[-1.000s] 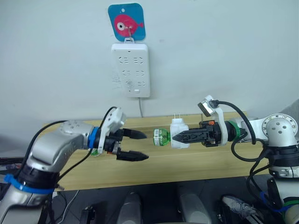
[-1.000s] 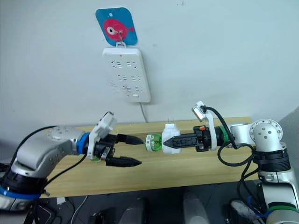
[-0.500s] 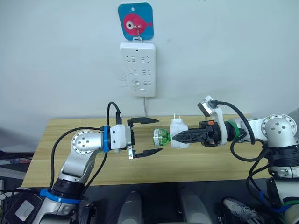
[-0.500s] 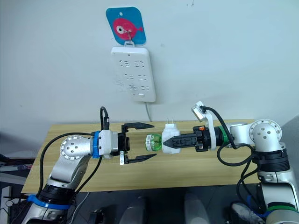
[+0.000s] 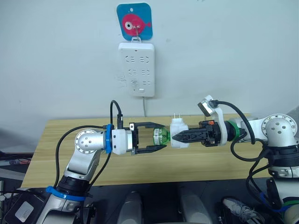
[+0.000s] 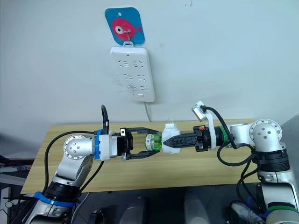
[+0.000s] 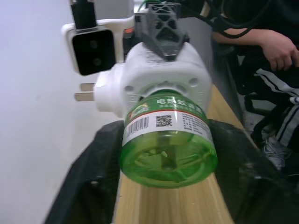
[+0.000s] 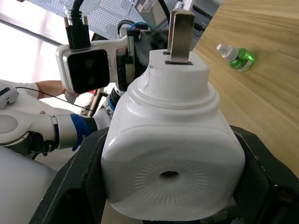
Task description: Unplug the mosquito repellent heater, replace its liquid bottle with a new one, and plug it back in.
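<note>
While the right gripper clamps the smooth white rounded mosquito repellent heater above the wooden table, prongs up, its translucent green bottle points horizontally between the left gripper's spread fingers.

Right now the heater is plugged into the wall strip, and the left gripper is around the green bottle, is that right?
Not quite. The heater is not in the wall strip; the right gripper holds it in the air, as the left eye view shows. The left gripper is indeed around the green bottle.
</note>
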`<state>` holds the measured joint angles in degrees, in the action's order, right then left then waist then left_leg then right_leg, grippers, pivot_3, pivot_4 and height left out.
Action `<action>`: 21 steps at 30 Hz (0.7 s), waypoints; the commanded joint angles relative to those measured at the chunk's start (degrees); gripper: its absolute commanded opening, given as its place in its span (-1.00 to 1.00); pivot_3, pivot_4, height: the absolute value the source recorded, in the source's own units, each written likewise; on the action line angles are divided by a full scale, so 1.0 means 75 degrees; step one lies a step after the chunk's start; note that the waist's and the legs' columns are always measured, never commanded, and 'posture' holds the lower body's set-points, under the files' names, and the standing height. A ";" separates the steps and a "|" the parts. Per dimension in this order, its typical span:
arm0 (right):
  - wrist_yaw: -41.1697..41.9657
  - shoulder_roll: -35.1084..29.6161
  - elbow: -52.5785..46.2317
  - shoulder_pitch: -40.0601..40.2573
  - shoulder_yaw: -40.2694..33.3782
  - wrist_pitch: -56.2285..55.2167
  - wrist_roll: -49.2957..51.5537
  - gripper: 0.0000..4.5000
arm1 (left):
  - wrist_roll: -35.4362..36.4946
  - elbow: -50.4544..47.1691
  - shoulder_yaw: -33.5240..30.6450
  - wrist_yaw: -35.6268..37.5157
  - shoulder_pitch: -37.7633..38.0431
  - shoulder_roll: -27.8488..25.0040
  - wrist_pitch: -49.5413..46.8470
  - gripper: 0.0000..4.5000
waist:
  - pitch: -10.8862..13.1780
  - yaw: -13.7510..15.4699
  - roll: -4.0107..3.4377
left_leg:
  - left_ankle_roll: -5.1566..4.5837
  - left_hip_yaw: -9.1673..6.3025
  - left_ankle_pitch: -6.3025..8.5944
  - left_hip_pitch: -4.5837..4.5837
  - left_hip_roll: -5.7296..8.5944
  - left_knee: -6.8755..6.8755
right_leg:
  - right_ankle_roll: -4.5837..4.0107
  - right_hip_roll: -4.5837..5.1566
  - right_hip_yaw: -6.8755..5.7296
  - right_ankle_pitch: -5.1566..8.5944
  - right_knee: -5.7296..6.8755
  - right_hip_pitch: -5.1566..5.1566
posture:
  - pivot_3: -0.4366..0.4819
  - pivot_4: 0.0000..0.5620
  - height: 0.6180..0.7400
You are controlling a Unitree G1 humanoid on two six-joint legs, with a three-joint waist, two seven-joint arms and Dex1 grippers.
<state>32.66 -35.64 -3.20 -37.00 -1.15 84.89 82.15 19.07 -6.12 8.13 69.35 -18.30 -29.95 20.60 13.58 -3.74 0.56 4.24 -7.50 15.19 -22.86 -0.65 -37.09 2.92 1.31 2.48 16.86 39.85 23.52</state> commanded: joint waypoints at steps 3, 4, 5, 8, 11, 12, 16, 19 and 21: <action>0.0085 0.0014 -0.0213 -0.0008 -0.0227 0.0007 0.0120 0.36 | 0.0277 -0.0371 0.0002 0.0096 -0.0039 -0.0179 -0.0247 0.01 | 0.0000 -0.0017 0.0000 | 0.0000 -0.0001 0.0000 0.0000 0.0000 0.0000 | 0.0000 -0.0001 0.0000 0.0000 0.0000 0.0000 | -0.22 -0.28 0.75; 0.0081 0.0016 -0.0214 -0.0006 -0.0229 0.0003 0.0116 0.36 | 0.0379 -0.0478 0.0000 0.0093 -0.0063 -0.0304 -0.0663 0.01 | 0.0000 -0.0024 0.0000 | 0.0000 -0.0001 0.0000 0.0000 0.0000 0.0000 | 0.0000 -0.0001 0.0000 0.0000 0.0000 0.0000 | -0.22 -0.28 0.75; 0.0089 0.0011 -0.0230 0.0000 -0.0228 0.0002 0.0105 0.36 | 0.0610 -0.0687 0.0038 0.0046 -0.0169 -0.0619 -0.1758 0.01 | 0.0001 -0.0033 0.0001 | 0.0000 -0.0002 0.0000 -0.0001 0.0000 0.0000 | 0.0000 -0.0001 -0.0001 0.0000 0.0000 0.0000 | -0.22 -0.28 0.75; 0.0116 -0.0008 -0.0261 0.0029 -0.0226 0.0011 0.0081 0.36 | 0.2125 -0.1182 0.0081 -0.0341 -0.0806 -0.1620 -0.5791 0.01 | 0.0002 -0.0053 0.0003 | 0.0000 -0.0014 0.0000 -0.0003 -0.0001 -0.0002 | 0.0000 -0.0004 -0.0009 0.0000 0.0009 0.0000 | -0.20 -0.27 0.75; 0.0176 -0.0048 -0.0306 0.0053 -0.0195 0.0019 0.0039 0.36 | 0.3814 -0.1035 0.0066 -0.0146 -0.1976 -0.2413 -0.9025 0.01 | 0.0003 -0.0112 0.0005 | -0.0002 -0.0022 -0.0001 0.0002 0.0001 -0.0004 | 0.0002 -0.0006 -0.0014 0.0002 0.0015 -0.0006 | -0.19 -0.27 0.75; 0.0190 -0.0060 -0.0317 0.0056 -0.0186 0.0017 0.0032 0.36 | 0.4248 -0.0835 0.0013 -0.0197 -0.2314 -0.2514 -0.9872 0.01 | 0.0003 -0.0141 0.0005 | -0.0003 -0.0027 -0.0001 0.0000 -0.0001 -0.0004 | 0.0003 -0.0011 -0.0019 0.0002 0.0010 -0.0006 | -0.19 -0.27 0.75; 0.0228 -0.0091 -0.0360 0.0080 -0.0189 -0.0002 0.0019 0.36 | 0.5459 -0.0181 -0.0334 -0.0492 -0.3099 -0.2562 -1.2021 0.01 | 0.0004 -0.0215 0.0004 | -0.0003 -0.0022 -0.0001 0.0007 -0.0002 0.0006 | 0.0002 -0.0011 -0.0016 0.0003 0.0008 -0.0005 | -0.20 -0.27 0.75; 0.0244 -0.0118 -0.0385 0.0100 -0.0199 -0.0009 0.0027 0.36 | 0.5820 -0.0034 -0.0469 -0.0706 -0.3245 -0.2583 -1.2673 0.01 | 0.0004 -0.0276 0.0004 | -0.0003 -0.0020 -0.0001 0.0005 -0.0007 0.0009 | -0.0001 -0.0015 -0.0016 0.0005 0.0008 0.0001 | -0.20 -0.27 0.75; 0.0249 -0.0131 -0.0398 0.0112 -0.0208 -0.0011 0.0026 0.36 | 0.5949 -0.0051 -0.0531 -0.0817 -0.3198 -0.2636 -1.2937 0.01 | 0.0004 -0.0279 0.0004 | -0.0002 -0.0021 -0.0002 0.0006 -0.0010 0.0011 | -0.0002 -0.0015 -0.0016 0.0006 0.0009 0.0003 | -0.20 -0.27 0.75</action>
<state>34.83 -34.28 -6.53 -36.95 -0.59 84.01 82.87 63.13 -7.89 9.06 63.31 -42.48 -46.70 -73.60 13.61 -5.83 0.59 4.23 -7.66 15.18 -22.81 -0.72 -37.01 2.91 1.20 2.36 16.91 39.91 23.55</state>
